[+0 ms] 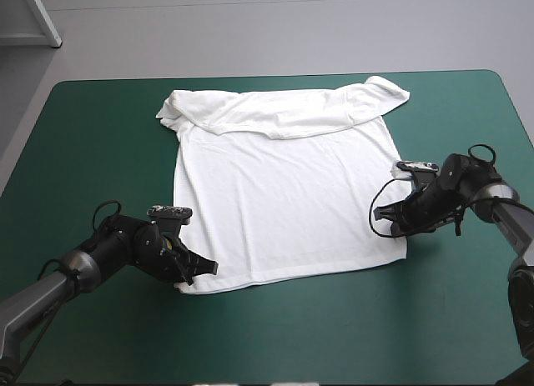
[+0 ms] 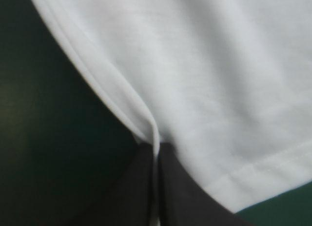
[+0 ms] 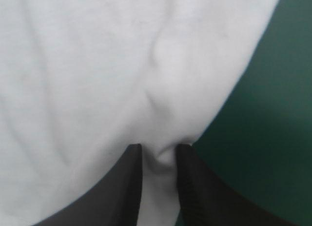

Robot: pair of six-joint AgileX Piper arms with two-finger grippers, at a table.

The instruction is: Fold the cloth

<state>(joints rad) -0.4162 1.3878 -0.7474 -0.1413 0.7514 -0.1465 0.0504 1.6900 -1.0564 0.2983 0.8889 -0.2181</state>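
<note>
The white T-shirt (image 1: 279, 194) lies spread flat on the teal-green cover, its hem toward the near edge and its collar end folded over at the far side. My left gripper (image 1: 196, 271) sits at the shirt's near left corner, shut on the T-shirt; in the left wrist view the hem (image 2: 146, 118) runs in a thin line between the two black fingers (image 2: 134, 192). At the shirt's right edge my right gripper (image 1: 390, 219) is partly open on the T-shirt, with a fold of cloth (image 3: 158, 162) between its fingers (image 3: 124, 187).
Bare teal-green cover (image 1: 100, 152) surrounds the shirt on the left, right and near sides. The shirt's folded far end (image 1: 284, 111) lies close to the table's far edge.
</note>
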